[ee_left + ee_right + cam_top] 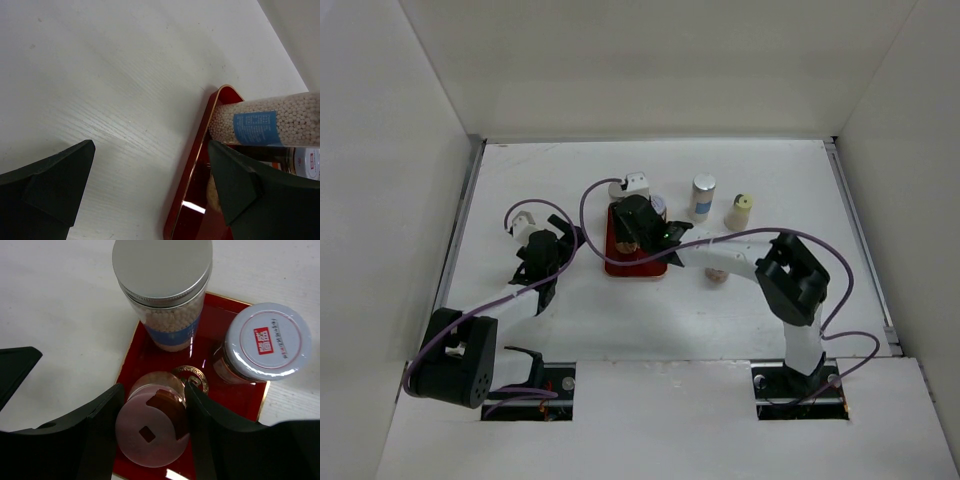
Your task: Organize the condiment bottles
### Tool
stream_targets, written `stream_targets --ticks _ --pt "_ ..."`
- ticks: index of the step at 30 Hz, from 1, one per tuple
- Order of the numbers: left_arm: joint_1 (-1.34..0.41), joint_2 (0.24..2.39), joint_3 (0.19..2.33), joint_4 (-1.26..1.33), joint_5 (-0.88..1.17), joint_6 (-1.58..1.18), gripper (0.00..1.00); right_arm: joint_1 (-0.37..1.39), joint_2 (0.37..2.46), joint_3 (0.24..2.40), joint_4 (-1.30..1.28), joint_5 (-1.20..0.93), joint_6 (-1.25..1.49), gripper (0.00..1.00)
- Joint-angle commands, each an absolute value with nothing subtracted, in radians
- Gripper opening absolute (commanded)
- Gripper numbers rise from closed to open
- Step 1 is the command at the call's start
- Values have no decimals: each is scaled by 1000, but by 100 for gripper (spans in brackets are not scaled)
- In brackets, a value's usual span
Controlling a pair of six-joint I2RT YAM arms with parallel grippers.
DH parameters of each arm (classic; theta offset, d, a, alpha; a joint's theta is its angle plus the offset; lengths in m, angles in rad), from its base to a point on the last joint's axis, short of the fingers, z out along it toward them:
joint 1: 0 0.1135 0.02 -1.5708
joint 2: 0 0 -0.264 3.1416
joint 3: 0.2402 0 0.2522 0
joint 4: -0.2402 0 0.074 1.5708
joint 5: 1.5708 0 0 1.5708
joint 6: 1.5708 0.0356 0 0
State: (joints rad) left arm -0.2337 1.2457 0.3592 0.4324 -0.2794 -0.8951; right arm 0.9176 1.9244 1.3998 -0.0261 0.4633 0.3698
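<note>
Fingers (50,195) of left gripper (150,150) wide apart, empty, parked just beside left rim of red tray (192,165). Tray holds three: silver-cap jar (162,290) with blue label, white-cap jar (267,342), pink-cap shaker (150,435). Right gripper (153,390) over tray, fingers narrow, hugging pink-cap shaker on both sides; shaker looks upright on tray floor. Right of tray, on white table (570,320): second silver-cap jar (702,197), cream-cap bottle (739,211), one more bottle (717,275) half hidden under right arm (740,250). Judgement: about half done, three left outside.
</note>
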Motion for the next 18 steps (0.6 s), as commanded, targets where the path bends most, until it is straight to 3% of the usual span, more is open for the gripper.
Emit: stream_targets --ticks 1,4,8,11,18 --pt "-225 1216 354 486 -282 -904 100 910 1939 1465 34 440 364 41" --pt "-222 1223 356 486 -282 -904 100 907 1959 1468 34 443 367 44" --pt "-222 1229 357 486 -278 -904 100 904 1973 1470 34 439 373 65" --pt "-222 1229 357 486 -276 -904 100 909 1945 1473 23 430 367 74" --pt "-222 1224 357 486 -278 -904 100 888 1689 1341 31 436 341 78"
